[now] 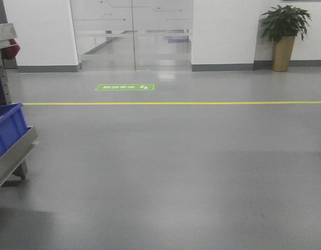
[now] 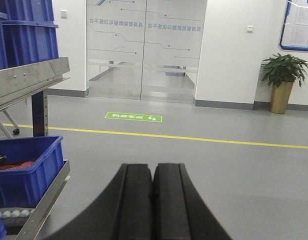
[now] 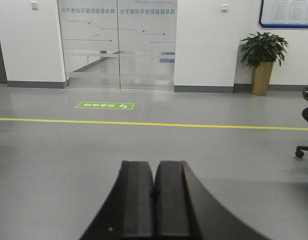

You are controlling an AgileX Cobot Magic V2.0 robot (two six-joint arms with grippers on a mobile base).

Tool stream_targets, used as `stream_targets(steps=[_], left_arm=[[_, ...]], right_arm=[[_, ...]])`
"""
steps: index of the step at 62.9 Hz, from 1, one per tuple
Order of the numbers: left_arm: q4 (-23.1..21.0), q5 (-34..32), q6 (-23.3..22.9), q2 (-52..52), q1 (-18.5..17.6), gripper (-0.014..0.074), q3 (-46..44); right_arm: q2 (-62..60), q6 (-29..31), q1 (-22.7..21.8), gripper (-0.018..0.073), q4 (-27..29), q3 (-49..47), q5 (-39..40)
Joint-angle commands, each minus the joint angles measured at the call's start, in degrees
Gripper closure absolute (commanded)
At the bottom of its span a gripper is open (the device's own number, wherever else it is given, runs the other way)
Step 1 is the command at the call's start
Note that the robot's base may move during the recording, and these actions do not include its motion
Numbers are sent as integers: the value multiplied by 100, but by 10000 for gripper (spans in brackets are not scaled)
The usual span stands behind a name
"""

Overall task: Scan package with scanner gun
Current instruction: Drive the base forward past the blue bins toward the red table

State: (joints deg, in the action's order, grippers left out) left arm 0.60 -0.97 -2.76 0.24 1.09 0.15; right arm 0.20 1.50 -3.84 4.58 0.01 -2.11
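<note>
findings. neither the package nor the scanner gun shows in any view, so where they are cannot be told from here. the left hand (image 2: 153, 172) has its fingers pressed together on nothing. the right hand (image 3: 155, 172) is the same, pressed together and empty. both point out over open floor.

risks. with no target in sight, any reach would be blind, and the likely failure is searching in the wrong direction. the hands would have to spread before they could take the scanner gun. arriving pressed together would knock it rather than grip it. a metal rack (image 2: 29, 80) carrying a blue bin (image 2: 26, 167) stands near on the left, so a wide left swing could strike it. an office chair (image 3: 306, 135) sits at the right edge.

surface and room. the grey floor (image 1: 176, 177) is smooth and lightly glossy, crossed by a yellow line (image 1: 171, 103), with a green floor sign (image 1: 124, 87) beyond it. frosted glass doors (image 1: 132, 31) stand in a white wall, with a potted plant (image 1: 283, 36) to the right.
</note>
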Motion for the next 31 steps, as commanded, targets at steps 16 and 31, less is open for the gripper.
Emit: stream_targets(steps=[16,31], left_arm=[[27,-109,-27,-24,8,707,-15],[27,-109,-27,-24,8,707,-15]], right_arm=[[-20,-26,3,727,-35,-1,107],[-20,-26,3,727,-35,-1,107]])
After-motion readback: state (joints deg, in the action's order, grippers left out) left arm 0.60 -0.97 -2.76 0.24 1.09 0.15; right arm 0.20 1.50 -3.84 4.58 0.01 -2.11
